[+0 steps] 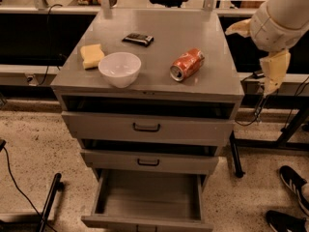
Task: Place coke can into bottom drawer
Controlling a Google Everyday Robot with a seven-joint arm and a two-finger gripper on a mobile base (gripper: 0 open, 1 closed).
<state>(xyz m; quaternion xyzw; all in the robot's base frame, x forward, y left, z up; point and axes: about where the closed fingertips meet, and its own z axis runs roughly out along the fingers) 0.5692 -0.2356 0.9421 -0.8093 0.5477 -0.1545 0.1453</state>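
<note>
While the coke can [187, 65] lies on the worktop [193, 33], the pincer [273, 74] hangs off its right edge (openness: cannot tell).

Overall light: dim, with a warm yellowish cast.
Source: overhead; the grey worktop [193, 33] is brightest toward its far edge.
Glare: a soft sheen lies on the worktop's back half. The white bowl [119, 67] glows pale and the coke can [187, 65] glints at its silver end.
Shadows: black gaps sit under the worktop and above the upper two drawer fronts [147, 127]. The bottom drawer [149, 197] has a shaded tray floor.
Gripper: the gripper [273, 76] hangs at the right edge beside the worktop, lit cream and darker below.
Surroundings: the speckled floor [29, 144] is mid-lit; the recesses on both sides are near black.
</note>
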